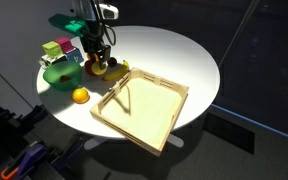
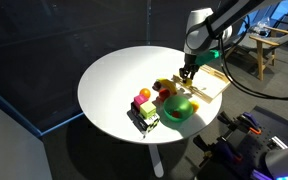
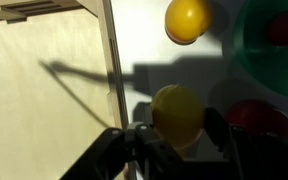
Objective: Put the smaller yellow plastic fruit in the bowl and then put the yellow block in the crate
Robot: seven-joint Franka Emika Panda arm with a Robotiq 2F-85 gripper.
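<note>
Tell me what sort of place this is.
Probably a robotics lab or office test area: a robot arm works over a round white table holding toy fruit, dark partition panels stand beside it, and wooden furniture sits behind.

We note white rounded arm links [image 2: 206, 25] with dark joint bands – black gripper [image 2: 188, 72] nearest crate [image 2: 212, 86], green-teal patch higher above crate, dark cable looping away.
</note>
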